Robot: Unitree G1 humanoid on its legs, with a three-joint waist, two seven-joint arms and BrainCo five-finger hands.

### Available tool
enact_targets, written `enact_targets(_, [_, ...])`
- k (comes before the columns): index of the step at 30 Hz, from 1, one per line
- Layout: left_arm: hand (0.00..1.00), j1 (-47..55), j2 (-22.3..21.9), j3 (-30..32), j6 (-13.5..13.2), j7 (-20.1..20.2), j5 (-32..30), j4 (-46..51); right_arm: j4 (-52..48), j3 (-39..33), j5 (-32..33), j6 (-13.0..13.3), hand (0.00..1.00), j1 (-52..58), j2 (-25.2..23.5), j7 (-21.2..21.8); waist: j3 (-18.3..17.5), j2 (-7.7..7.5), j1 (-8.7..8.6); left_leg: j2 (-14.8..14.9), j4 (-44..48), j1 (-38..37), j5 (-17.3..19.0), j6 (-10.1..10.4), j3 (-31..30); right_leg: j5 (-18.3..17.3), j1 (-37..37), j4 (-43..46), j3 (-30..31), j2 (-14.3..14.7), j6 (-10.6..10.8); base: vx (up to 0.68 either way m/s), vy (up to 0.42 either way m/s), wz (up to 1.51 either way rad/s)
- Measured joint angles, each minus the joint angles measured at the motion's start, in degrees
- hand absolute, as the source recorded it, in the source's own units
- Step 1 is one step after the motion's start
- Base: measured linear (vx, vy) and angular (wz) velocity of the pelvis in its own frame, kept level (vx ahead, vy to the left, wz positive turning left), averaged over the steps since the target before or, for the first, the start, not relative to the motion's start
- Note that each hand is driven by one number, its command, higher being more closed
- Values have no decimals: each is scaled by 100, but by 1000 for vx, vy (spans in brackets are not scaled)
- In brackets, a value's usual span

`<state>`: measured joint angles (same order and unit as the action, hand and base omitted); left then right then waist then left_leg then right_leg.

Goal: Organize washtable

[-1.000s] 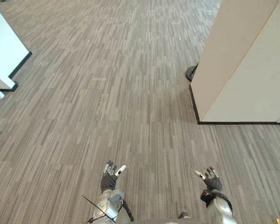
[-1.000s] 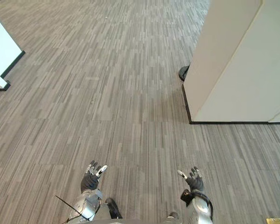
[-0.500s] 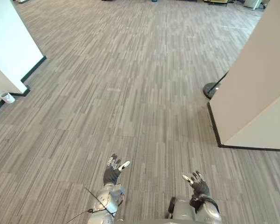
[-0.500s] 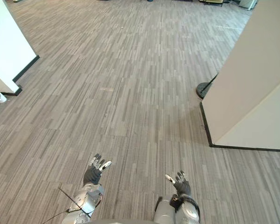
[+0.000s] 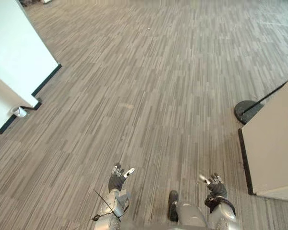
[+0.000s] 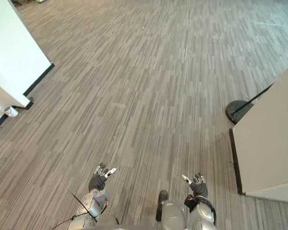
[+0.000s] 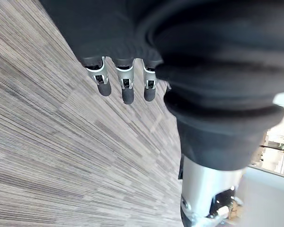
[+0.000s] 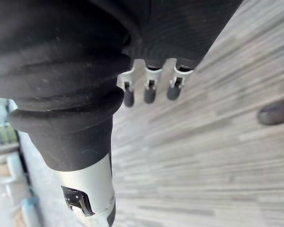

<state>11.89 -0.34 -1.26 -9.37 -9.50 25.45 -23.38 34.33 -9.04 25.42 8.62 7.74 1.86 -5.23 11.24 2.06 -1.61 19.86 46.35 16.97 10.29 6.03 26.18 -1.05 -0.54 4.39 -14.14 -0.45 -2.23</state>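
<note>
The left hand [image 5: 118,178] and the right hand [image 5: 214,184] hang open over the grey striped floor [image 5: 149,96]. A small white cup [image 5: 18,111] is far ahead of the left hand, to its left, beside a white wall [image 5: 19,57].

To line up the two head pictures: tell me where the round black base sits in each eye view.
Left eye view: round black base near the right edge, mid-height, beside the beige partition.
Right eye view: round black base on the right, mid-height, further from the edge.
Shared landmark: small white cup by the white wall, left.
</note>
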Motion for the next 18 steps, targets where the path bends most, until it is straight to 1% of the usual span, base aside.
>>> enact_targets(1, [0,67,-12,142,3,-83,67,47,-11,6,1,-1,0,55,-36,-6,9,-15,-4,43,-813,126,-15,19,-38,-140,112,78,72,8,92,449,57,-33])
enact_targets(2, [0,93,-16,183,7,-104,107,50,-36,25,3,-1,0,75,-41,-7,9,-18,0,43,-1266,156,-35,25,-170,-231,145,194,133,2,151,465,108,-47])
enact_targets(3, [0,145,-11,211,8,-183,152,66,-82,96,0,-2,0,165,-32,-2,10,-28,18,43,-2084,143,-151,179,-539,-502,154,528,278,-44,246,389,128,-48])
enact_targets(4, [0,175,-12,217,8,-201,164,84,-112,120,0,-1,0,198,-32,-2,9,-43,11,50,-2408,120,-216,274,-732,-652,155,704,364,-84,293,614,289,-76])
enact_targets(5, [0,206,-12,215,7,-203,218,106,-163,191,-6,7,0,253,-27,-1,-2,-115,-13,84,-2948,25,-326,291,-1076,-1068,127,1166,588,-267,485,523,301,-62])
enact_targets(6, [0,210,-15,212,6,-203,244,106,-163,223,-7,7,0,272,-16,-1,-12,-134,-31,109,-3045,-37,-339,275,-1114,-1229,123,1323,673,-334,596,592,423,-74])
enact_targets(7, [0,244,-55,209,2,-200,302,105,-153,231,-8,4,0,307,-9,-1,-48,-91,-60,200,-3118,-151,-490,348,-1110,-1539,152,1575,812,-449,802,474,441,-51])
enact_targets(8, [0,243,-48,209,4,-197,323,94,-115,217,-4,-7,0,328,-71,-2,-130,-252,-84,60,-2745,-136,-846,290,-1022,-1754,230,1690,908,-743,1010,474,470,-41])
enact_targets(9, [0,245,-29,208,4,-195,323,101,-108,227,-6,-7,0,370,-123,4,-210,-387,-80,-81,-2560,-77,-846,286,-1017,-1793,246,1678,921,-900,1071,508,450,-14])
enact_targets(10, [0,223,63,202,6,-185,323,100,-84,228,1,-9,0,394,-249,35,-348,-575,-82,-306,-2219,70,-690,74,-1007,-1739,262,1783,825,-1181,1171,424,322,3])
enact_targets(11, [0,187,99,189,14,-181,321,87,-81,215,12,-9,0,383,-314,30,-374,-632,-88,-388,-2056,120,-530,23,-990,-1637,188,1967,717,-1308,1182,518,397,17])
enact_targets(12, [0,135,144,163,20,-172,309,84,-51,182,122,-8,0,341,-392,31,-377,-655,-77,-525,-1828,119,-317,-127,-944,-1311,-30,2581,594,-1515,1112,500,416,31])
enact_targets(13, [0,70,204,132,28,-167,295,82,59,146,219,-8,0,264,-431,31,-366,-631,-80,-616,-1753,-13,-95,-283,-889,-838,-313,3318,547,-1742,920,582,480,36])
enact_targets(14, [0,32,268,87,37,-167,264,83,119,104,342,-8,0,227,-470,33,-328,-572,-60,-779,-1859,-287,91,-394,-858,-58,-605,3967,530,-1983,808,596,410,23])
enact_targets(15, [0,47,280,86,37,-169,254,84,156,106,365,-8,0,185,-486,33,-320,-560,-55,-848,-1986,-479,147,-443,-825,191,-717,4256,570,-2061,795,581,286,-1])
enact_targets(16, [0,60,446,89,41,-169,166,77,204,111,387,-8,0,66,-541,53,-302,-531,-61,-949,-2323,-930,206,-496,-709,-176,-1037,4905,602,-2059,693,479,172,-16])
enact_targets(17, [0,53,515,87,40,-169,103,77,200,125,369,-7,0,30,-550,70,-292,-509,-69,-1010,-2528,-1132,206,-496,-678,-409,-1185,5141,508,-2031,585,370,81,-23])
enact_targets(18, [0,19,578,81,37,-167,59,90,195,131,342,-4,0,4,-534,120,-280,-397,-100,-1057,-2927,-1559,193,-478,-573,-783,-1456,5293,209,-1883,496,376,75,-19])
